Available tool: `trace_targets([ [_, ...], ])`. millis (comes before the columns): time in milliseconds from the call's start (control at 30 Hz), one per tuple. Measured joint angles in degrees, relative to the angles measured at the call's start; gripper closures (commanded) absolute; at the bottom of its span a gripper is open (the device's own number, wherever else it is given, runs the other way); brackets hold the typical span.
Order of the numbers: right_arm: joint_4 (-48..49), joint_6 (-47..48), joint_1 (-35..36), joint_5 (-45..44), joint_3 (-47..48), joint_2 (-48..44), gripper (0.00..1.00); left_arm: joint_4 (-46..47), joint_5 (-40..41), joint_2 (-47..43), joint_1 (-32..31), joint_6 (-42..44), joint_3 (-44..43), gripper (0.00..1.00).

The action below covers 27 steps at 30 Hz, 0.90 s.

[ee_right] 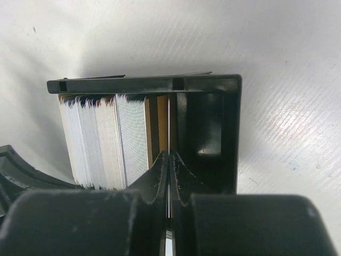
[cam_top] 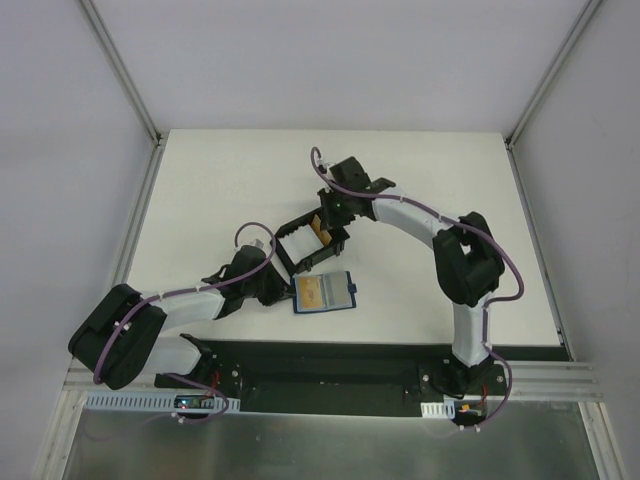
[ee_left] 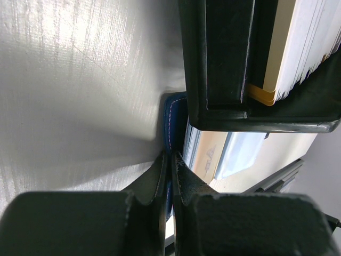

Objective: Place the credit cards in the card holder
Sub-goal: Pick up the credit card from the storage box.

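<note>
The card holder (cam_top: pixel 327 293) is a navy wallet lying open on the table, with a tan card (cam_top: pixel 314 292) on its inside. My left gripper (cam_top: pixel 281 291) is shut on the wallet's left edge; the left wrist view shows the fingertips (ee_left: pixel 171 161) pinching the navy edge (ee_left: pixel 173 114), with the card (ee_left: pixel 209 154) beyond. A stack of credit cards (ee_right: pixel 104 140) stands on edge in a black open-sided box (ee_right: pixel 209 128). My right gripper (ee_right: pixel 169 156) is over that box (cam_top: pixel 310 242), shut on one thin card (ee_right: pixel 169 120) at the stack's right end.
The black box (ee_left: pixel 224 64) with its cards (ee_left: pixel 306 48) stands close behind the wallet, between the two grippers. A black base strip (cam_top: pixel 330 365) runs along the near edge. Grey walls border the white table (cam_top: pixel 230 180).
</note>
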<state>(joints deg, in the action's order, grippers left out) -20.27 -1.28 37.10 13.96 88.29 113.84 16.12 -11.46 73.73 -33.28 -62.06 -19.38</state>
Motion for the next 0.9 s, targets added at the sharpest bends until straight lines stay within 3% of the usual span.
trace_targets([
  [167,0.3,3.0,2.8,-6.3,-0.9,-1.9,1.0,0.0,0.0,0.0,0.0,0.1,0.0,1.0],
  [400,1.2,5.4,4.5,-15.2,-7.6,-18.0,1.0,0.0,-0.1,-0.1,0.0,0.7,0.0,1.0],
  [600,1.5,4.0,4.5,-20.2,-18.7,-32.4,1.0,-1.0,-0.5,-0.9,0.0,2.1,0.0,1.0],
  [900,1.2,-3.5,5.7,-22.4,-37.6,-35.9,1.0,-3.3,-1.8,-2.3,0.0,3.3,0.0,1.0],
])
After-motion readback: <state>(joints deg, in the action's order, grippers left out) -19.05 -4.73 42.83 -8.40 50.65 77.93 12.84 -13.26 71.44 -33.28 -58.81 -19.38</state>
